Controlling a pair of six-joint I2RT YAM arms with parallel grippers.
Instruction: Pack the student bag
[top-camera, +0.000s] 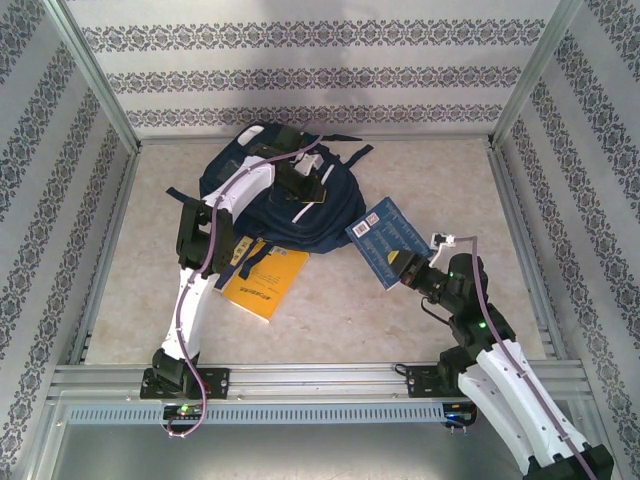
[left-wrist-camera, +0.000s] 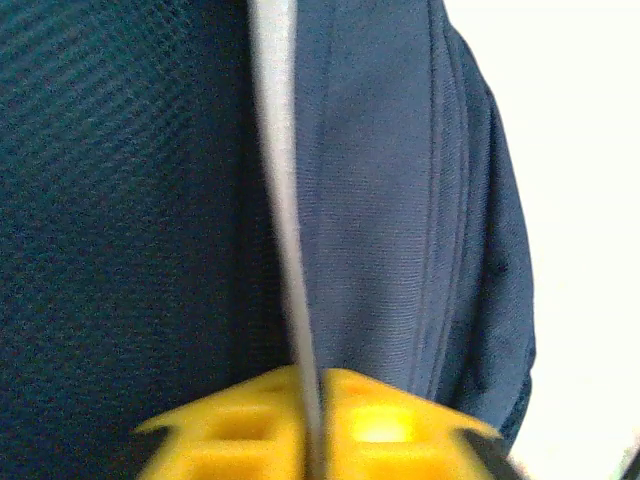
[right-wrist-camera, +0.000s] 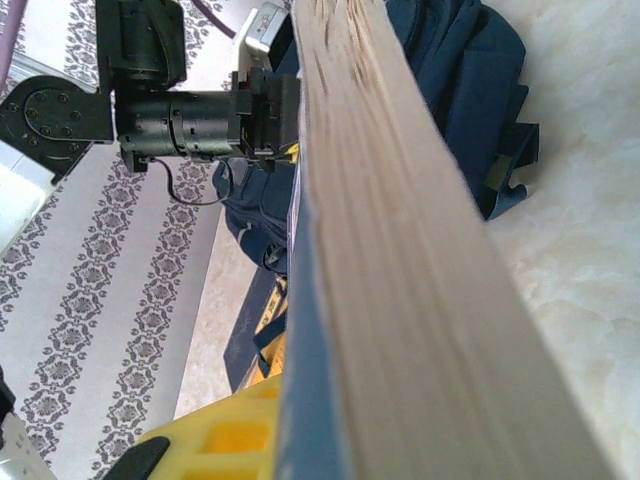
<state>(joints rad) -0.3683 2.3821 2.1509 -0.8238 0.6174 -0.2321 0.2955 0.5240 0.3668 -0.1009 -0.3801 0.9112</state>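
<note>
At the far middle of the bench (top-camera: 350, 320) you have the bag (top-camera: 335, 215), lying flat with its dark straps toward the far wall. Your left arm reaches over it from the near left, and the left pincer (top-camera: 300, 188) sits on the bag's middle. From the left wrist camera, that pincer (left-wrist-camera: 310, 400) is pressed together on a thin pale strip (left-wrist-camera: 275, 150) of the bag, which runs straight down between the yellow fingers (left-wrist-camera: 380, 420), with navy fabric (left-wrist-camera: 120, 200) on both sides. Just near and left of the bag, a yellow book (top-camera: 265, 285) lies flat on the bench, touching the bag's near edge. To the right, your right pincer (top-camera: 408, 268) is pinching a blue book (top-camera: 380, 235) by its near right edge, held tilted just beside the bag's right edge. The right wrist camera looks along the book's page edge (right-wrist-camera: 400, 250) toward the bag (right-wrist-camera: 455, 70).
</note>
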